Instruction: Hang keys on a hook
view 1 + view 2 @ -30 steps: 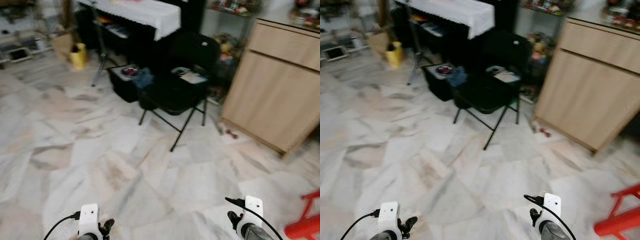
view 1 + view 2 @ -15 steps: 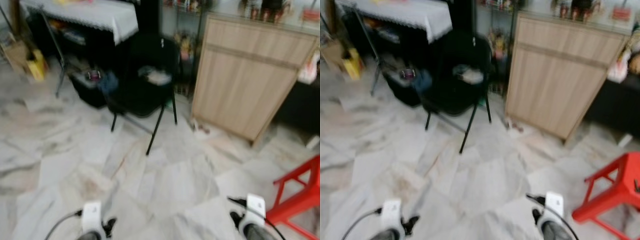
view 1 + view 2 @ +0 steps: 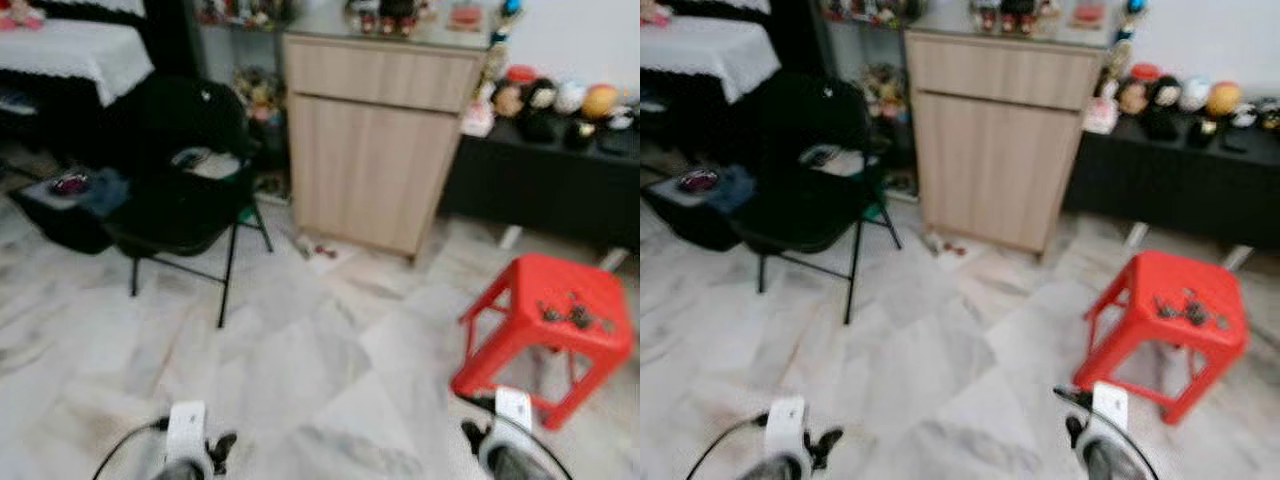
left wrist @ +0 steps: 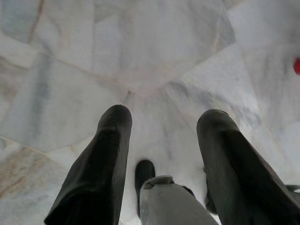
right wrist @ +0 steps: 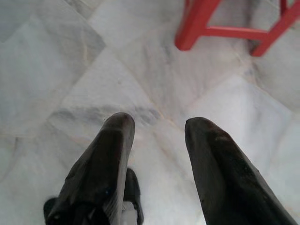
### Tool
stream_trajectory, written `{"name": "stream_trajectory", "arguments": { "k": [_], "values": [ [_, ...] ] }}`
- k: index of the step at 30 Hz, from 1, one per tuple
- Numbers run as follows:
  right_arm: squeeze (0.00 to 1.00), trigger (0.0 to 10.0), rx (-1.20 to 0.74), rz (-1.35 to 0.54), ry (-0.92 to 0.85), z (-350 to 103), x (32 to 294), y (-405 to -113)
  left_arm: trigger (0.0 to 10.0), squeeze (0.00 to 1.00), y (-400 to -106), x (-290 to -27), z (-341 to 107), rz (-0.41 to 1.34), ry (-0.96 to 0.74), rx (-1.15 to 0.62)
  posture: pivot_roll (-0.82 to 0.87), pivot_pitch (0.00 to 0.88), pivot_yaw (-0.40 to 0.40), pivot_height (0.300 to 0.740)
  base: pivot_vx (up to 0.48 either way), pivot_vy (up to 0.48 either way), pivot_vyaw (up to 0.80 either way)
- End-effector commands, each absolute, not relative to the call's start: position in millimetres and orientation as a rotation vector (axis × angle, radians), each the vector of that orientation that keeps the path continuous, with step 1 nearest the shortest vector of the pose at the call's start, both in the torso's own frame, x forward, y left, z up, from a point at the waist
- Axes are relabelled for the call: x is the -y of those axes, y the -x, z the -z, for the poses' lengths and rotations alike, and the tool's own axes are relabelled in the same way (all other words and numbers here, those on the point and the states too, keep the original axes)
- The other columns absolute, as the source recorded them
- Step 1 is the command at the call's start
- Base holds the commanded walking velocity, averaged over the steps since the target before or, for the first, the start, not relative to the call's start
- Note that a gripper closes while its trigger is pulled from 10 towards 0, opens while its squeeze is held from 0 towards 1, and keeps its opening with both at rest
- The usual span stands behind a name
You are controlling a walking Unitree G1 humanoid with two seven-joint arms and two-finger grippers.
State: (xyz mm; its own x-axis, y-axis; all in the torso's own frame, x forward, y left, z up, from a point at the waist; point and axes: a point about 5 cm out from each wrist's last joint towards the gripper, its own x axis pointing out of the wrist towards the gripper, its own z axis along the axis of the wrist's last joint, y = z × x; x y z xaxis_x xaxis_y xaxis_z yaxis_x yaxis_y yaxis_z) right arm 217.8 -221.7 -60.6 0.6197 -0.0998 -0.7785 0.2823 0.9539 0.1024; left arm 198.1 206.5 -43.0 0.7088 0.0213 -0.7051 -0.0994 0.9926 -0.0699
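Both the left claw (image 4: 161,126) and the right claw (image 5: 157,129) are held low over the marble floor (image 3: 300,380), fingers parted and nothing gripped. What are judged to be the keys (image 3: 572,315) lie on the red stool (image 3: 545,300), ahead to the right. With the views blurred, a leg of the stool could be struck and the keys shaken off; no hook can be made out.

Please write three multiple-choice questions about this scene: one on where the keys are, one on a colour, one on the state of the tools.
1. Where do the small dark things that look like keys lie?
A. on the red stool
B. on the black chair
C. on the wooden cabinet

2. What colour is the folding chair?
A. white
B. black
C. red

3. How are the left tool and right tool?
A. both shut on keys
B. both open and empty
C. one holding a cloth

Answers: 1 A, they rest on the stool's seat. 2 B, seat and back are black. 3 B, each wrist view shows floor between spread fingers.
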Motion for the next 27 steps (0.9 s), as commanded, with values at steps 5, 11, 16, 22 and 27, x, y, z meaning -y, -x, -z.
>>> {"name": "stream_trajectory", "arguments": {
  "k": [5, 11, 16, 22, 27],
  "values": [
    [0.00, 10.0, -0.895, 0.219, -0.209, 62.5, 223.8, -214.0, 10.0, 0.00, -198.2, -206.9, 42.3, -0.076, 0.112, -0.778, 0.05, 0.042, -0.011, 0.740, 0.000, 0.000, -0.71],
    [0.00, 10.0, -0.895, 0.218, -0.207, 62.6, 223.9, -213.8, 10.0, 0.00, -197.0, -206.4, 42.6, -0.083, 0.130, -0.782, 0.05, 0.044, -0.011, 0.740, 0.000, 0.000, -0.70],
    [0.00, 10.0, -0.895, 0.219, -0.206, 62.5, 224.2, -213.7, 10.0, 0.00, -196.5, -206.2, 42.3, -0.091, 0.134, -0.778, 0.05, 0.045, -0.011, 0.740, 0.000, 0.000, -0.65],
    [0.00, 10.0, -0.885, 0.223, -0.210, 62.2, 224.2, -214.1, 10.0, 0.00, -196.4, -206.7, 42.1, -0.085, 0.124, -0.783, 0.05, 0.047, -0.012, 0.740, 0.000, 0.000, 0.00],
    [0.00, 10.0, -0.882, 0.226, -0.214, 62.3, 223.9, -214.1, 10.0, 0.00, -196.2, -207.5, 41.6, -0.078, 0.112, -0.784, 0.05, 0.050, -0.011, 0.740, 0.000, -0.067, 0.00]
  ]
}}
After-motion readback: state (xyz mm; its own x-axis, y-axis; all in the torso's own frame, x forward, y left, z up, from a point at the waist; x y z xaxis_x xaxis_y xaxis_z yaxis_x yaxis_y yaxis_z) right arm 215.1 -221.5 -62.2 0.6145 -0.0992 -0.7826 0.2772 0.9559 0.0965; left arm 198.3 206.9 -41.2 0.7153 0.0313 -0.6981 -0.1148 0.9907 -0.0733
